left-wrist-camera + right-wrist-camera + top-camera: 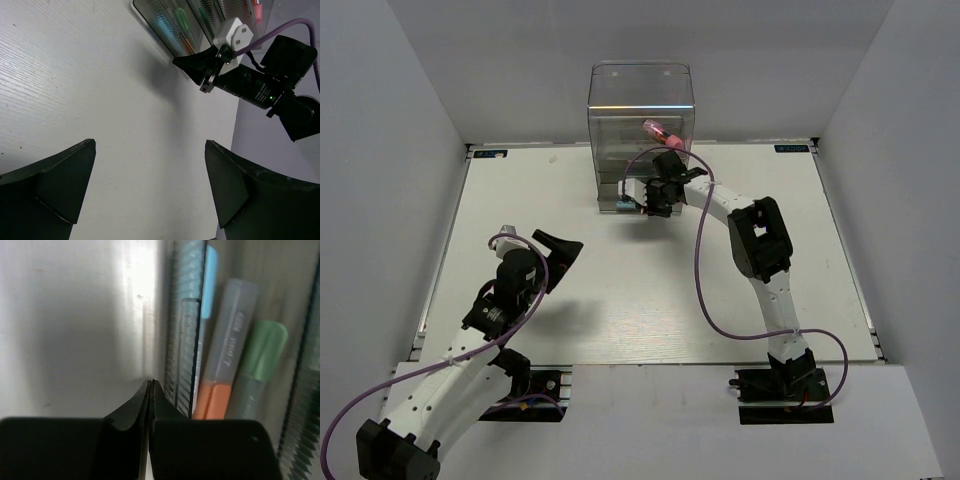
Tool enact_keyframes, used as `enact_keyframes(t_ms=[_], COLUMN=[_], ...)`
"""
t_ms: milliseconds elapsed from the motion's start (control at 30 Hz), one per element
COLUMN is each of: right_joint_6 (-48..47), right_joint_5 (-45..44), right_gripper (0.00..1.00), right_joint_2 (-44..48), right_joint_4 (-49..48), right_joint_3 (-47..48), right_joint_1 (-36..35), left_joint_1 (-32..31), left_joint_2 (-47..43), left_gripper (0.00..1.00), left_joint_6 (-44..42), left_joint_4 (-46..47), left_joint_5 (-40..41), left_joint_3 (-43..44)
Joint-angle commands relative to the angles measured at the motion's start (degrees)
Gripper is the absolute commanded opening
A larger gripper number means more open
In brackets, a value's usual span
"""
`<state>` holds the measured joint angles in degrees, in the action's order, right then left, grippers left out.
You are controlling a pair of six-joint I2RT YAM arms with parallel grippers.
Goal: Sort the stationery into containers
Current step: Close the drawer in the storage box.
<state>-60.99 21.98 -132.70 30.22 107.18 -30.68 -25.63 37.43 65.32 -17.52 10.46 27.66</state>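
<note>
The clear plastic organiser (638, 110) stands at the table's far edge, with a pink tube (663, 133) in its tall upper part. My right gripper (653, 205) is shut and empty, its tips (151, 384) right at the front of the lower drawer. Through the ribbed drawer front in the right wrist view I see a blue marker (210, 270), an orange marker (220, 385) and a green marker (260, 360). My left gripper (563, 252) is open and empty above bare table at the left. In the left wrist view the organiser (180, 25) and the right gripper (205, 67) show far ahead.
White walls enclose the table on three sides. The right arm (760, 240) reaches from its base at the near edge to the organiser, with a purple cable (705, 290) looping beside it. The white tabletop (620, 290) lies between the arms.
</note>
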Motion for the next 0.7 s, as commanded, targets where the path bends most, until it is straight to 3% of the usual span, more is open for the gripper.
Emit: enact_keyframes(t_ms=[0, 200, 667], right_joint_6=[5.4, 7.7, 7.8], right_joint_5=[-9.0, -15.6, -17.4], right_gripper=[0.00, 0.00, 0.00], right_joint_2=[1.7, 0.5, -1.9], right_joint_4=[-12.3, -20.2, -23.1], right_joint_3=[-1.9, -2.5, 0.9], right_joint_1=[-0.2, -0.1, -0.2], left_joint_1=[-0.2, -0.2, -0.2], left_joint_2=[0.6, 1.9, 1.9], left_gripper=[0.99, 0.99, 0.99], left_joint_6=[-0.8, -1.3, -1.3], left_joint_4=[1.1, 1.6, 1.6], left_joint_5=[-0.4, -1.0, -1.0], left_joint_3=[-0.2, -0.2, 0.4])
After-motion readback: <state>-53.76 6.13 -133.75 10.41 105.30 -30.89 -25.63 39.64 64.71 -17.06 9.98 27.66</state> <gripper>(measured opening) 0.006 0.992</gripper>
